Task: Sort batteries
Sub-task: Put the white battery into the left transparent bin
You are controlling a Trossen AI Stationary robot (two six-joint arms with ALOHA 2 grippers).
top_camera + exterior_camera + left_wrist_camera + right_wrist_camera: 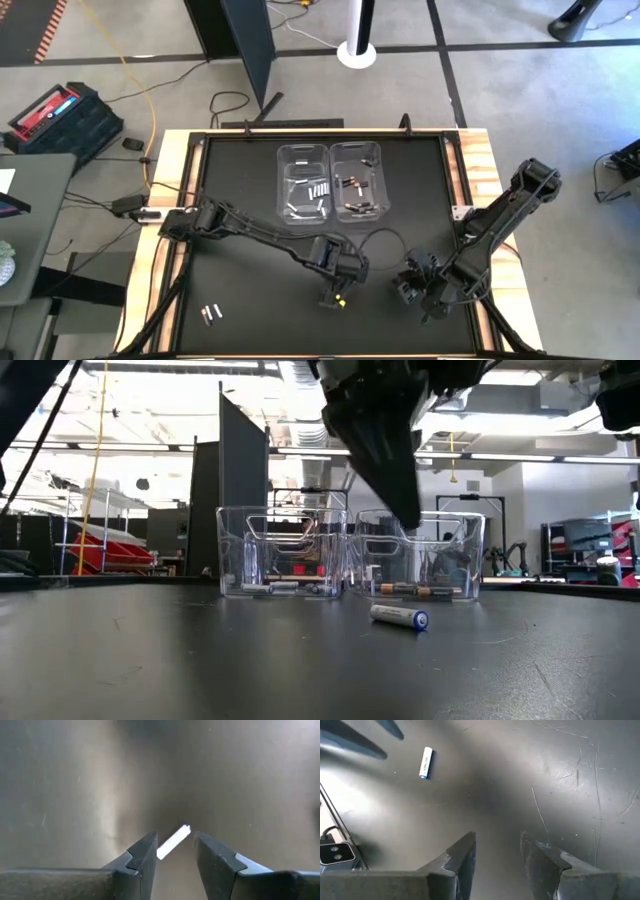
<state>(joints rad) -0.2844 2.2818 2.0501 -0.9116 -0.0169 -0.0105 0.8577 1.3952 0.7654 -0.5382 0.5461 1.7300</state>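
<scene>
Silvery-white battery (173, 842) lies flat on the black worktop (250, 290), directly below the left tool (174, 851), whose fingers stand apart astride it. Likely light, rigid, smooth, prone to rolling; best pinched across mid-barrel. Beyond the tool, two clear bins: left bin (303, 182) holds silvery cells, right bin (358, 180) dark coppery ones. Right tool (497, 851) waits alongside, fingers apart, empty.
</scene>
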